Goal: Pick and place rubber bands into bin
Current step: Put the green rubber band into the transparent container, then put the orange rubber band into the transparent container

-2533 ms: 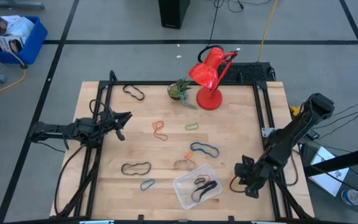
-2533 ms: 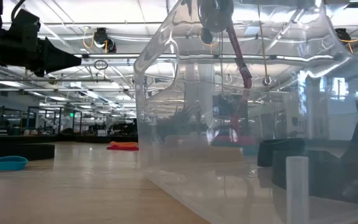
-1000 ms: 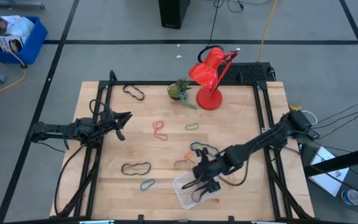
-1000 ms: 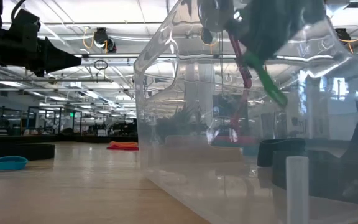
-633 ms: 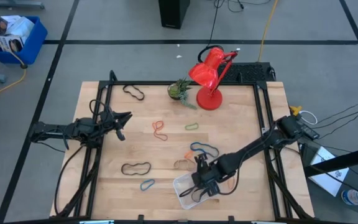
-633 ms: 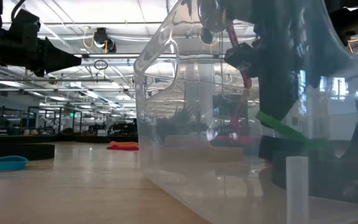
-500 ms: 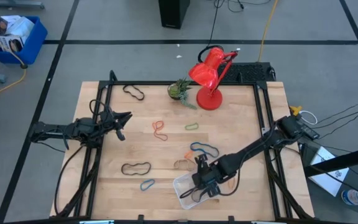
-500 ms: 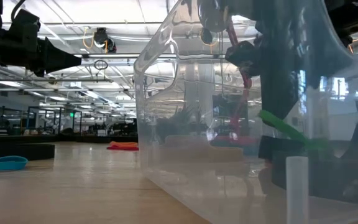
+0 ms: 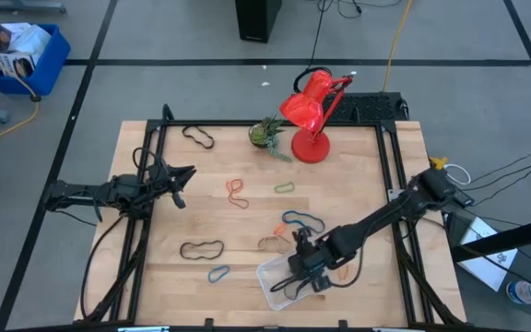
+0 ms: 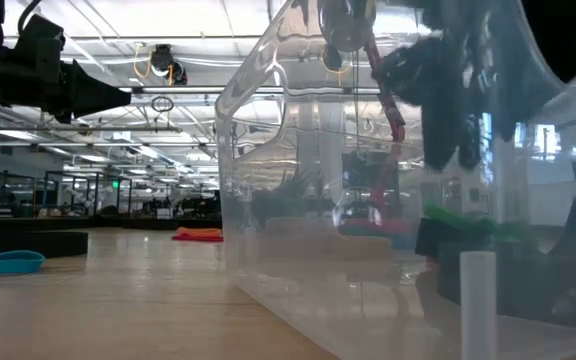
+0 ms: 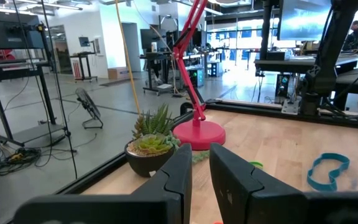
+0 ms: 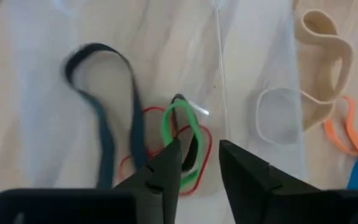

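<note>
- The right gripper (image 9: 304, 270) hangs over the clear bin (image 9: 267, 282) at the front of the bench (image 9: 358, 175).
- Its fingers are a little apart and hold nothing.
- A green rubber band (image 12: 180, 146) lies loose in the bin, on a red one and beside a dark one.
- So this is the drop step, and it looks done.
- More rubber bands (image 9: 201, 249) lie on the bench outside the bin.
- Next, the right gripper should lift out and go to a near band, like the tan one (image 12: 325, 59).
- The left gripper (image 9: 181, 173) waits at the left side, nearly closed and empty.
</note>
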Robot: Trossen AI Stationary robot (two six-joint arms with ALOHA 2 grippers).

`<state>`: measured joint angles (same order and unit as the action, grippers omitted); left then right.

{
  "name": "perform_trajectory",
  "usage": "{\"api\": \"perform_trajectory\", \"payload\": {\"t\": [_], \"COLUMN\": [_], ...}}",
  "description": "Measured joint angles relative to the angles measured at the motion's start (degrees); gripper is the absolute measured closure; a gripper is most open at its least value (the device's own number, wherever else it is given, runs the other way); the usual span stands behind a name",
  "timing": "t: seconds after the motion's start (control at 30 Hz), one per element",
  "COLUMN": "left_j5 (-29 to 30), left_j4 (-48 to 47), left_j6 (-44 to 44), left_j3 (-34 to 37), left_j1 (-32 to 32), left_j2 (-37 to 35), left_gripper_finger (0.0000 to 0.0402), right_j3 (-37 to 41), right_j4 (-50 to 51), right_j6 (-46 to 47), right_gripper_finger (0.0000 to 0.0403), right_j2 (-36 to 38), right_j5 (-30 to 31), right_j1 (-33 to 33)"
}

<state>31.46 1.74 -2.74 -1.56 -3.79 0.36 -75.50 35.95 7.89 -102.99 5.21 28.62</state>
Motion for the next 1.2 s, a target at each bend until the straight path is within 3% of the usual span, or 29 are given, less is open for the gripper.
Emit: {"api": "perform_trajectory", "payload": {"t": [0.13, 0.33, 0.67, 0.83, 1.2], "left_j5": [0.0, 0.0, 0.0, 0.0, 0.0], "left_j4": [0.0, 0.0, 0.0, 0.0, 0.0], "left_j6": [0.0, 0.0, 0.0, 0.0, 0.0], "left_j3": [0.0, 0.0, 0.0, 0.0, 0.0], "left_j1": [0.0, 0.0, 0.0, 0.0, 0.0], "left_j2": [0.0, 0.0, 0.0, 0.0, 0.0], "left_gripper_finger": [0.0339, 0.0339, 0.0339, 0.0339, 0.0339], "right_j3": [0.0, 0.0, 1.6, 9.6, 27.2], "right_j4": [7.3, 9.9, 17.9, 14.4, -3.0], "right_j6": [1.7, 12.2, 7.4, 5.6, 6.4], "right_gripper_finger": [0.0283, 0.0281, 0.0288, 0.0289, 0.0289], "right_j2": [6.2, 15.5, 18.9, 18.7, 18.7], "right_j5": [-4.9, -5.5, -0.6, -0.7, -0.8], "right_j1": [0.1, 1.6, 6.8, 9.2, 10.1]}}
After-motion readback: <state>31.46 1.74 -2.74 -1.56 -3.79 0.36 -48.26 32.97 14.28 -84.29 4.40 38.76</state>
